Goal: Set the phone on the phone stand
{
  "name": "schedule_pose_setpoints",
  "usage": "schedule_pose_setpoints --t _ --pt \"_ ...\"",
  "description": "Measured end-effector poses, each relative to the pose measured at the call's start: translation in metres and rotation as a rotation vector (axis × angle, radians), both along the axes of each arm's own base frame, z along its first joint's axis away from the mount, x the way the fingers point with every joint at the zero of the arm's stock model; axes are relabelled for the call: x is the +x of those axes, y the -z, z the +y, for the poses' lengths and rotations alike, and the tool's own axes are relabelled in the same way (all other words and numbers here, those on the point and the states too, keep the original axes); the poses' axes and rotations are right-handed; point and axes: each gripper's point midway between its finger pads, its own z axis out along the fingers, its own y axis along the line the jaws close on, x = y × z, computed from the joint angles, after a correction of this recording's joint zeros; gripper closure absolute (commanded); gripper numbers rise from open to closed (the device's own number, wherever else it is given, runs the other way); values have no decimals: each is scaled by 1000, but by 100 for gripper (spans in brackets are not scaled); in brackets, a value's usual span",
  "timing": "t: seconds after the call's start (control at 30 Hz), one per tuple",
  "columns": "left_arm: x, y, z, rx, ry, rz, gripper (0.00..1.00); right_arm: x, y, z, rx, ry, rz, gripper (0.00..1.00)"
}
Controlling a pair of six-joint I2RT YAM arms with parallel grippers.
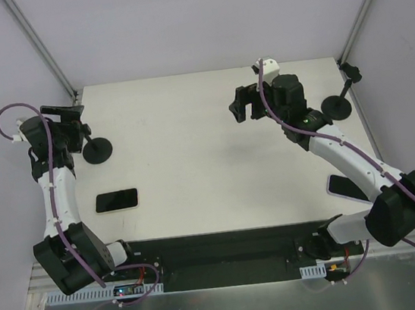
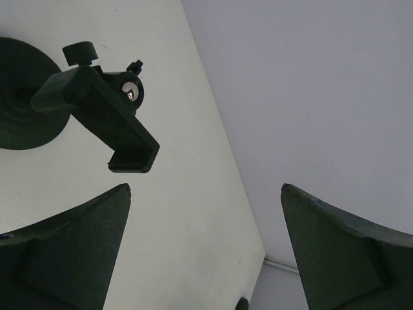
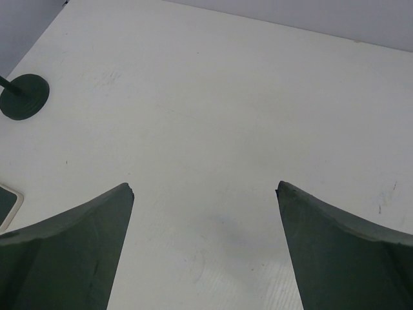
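Hovering my left gripper [image 1: 71,133] just beside the phone stand [image 1: 98,149] at the far left of the table [image 1: 192,157], I hold it spread wide with nothing between the fingers [image 2: 64,258]; the left wrist view shows the stand's cradle [image 2: 113,126] tilted just ahead of them, its round base beyond. The phone [image 1: 116,200] lies flat and dark on the table, nearer my bases than the stand, apart from the stand and from both grippers; my right gripper [image 1: 238,106] hangs over bare table right of the middle, likewise wide and holding nothing, its fingers [image 3: 71,252] framing white surface. A second stand [image 1: 336,106] sits near the far right edge; a second phone [image 1: 341,185] lies partly hidden under my right arm.
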Motion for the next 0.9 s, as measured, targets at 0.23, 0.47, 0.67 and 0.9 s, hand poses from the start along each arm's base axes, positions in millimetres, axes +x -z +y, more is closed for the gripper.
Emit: schedule_pose_setpoints --t 0.23,0.47,0.67,0.9 --pt "-15 20 6 -112 -115 67 1 2 -10 -11 -23 43 -40 4" --pt "-11 35 17 -153 -178 113 1 2 -14 -15 -30 62 -57 4" --pt "7 61 27 -205 -201 161 5 3 -14 -17 -34 70 -59 4" --pt "25 68 33 -228 -209 81 30 3 -14 -17 -34 70 -59 4"
